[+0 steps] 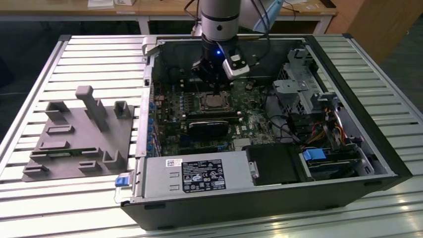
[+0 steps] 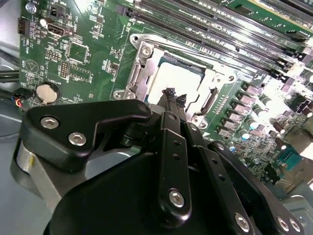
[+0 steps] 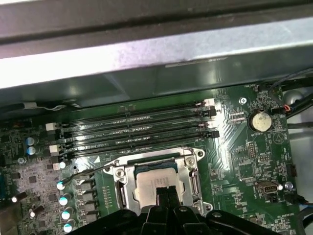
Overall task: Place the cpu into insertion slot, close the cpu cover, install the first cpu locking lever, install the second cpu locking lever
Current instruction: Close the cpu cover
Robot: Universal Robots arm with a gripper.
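Gripper (image 2: 175,96) fingers pressed together, empty, tips just above the chip (image 3: 152,179), which sits in the socket (image 3: 156,165) under the lowered cover (image 3: 122,191). A skewed push could tilt it, damaging the socket.

Single arm (image 1: 219,17) enters the exterior view at 12 o'clock. Its last silver-grey segment stands near vertical, with the tool end aimed toward 6 o'clock.

Wrist (image 1: 213,49): black housing with a small blue light (image 1: 218,51) lit on its face. A white camera module (image 1: 236,67) is mounted at the wrist's 4 o'clock side, tilted slightly outward.

Gripper (image 1: 213,88): black, hangs straight below the wrist and in line with the segment above it.

Second wrist view: the two slim black fingers (image 2: 169,100) run parallel, tips drawn together with only a thin seam between them. The screwed linkage bars (image 2: 172,161) are folded in close behind them. First wrist view agrees: fingers side by side, tips level.
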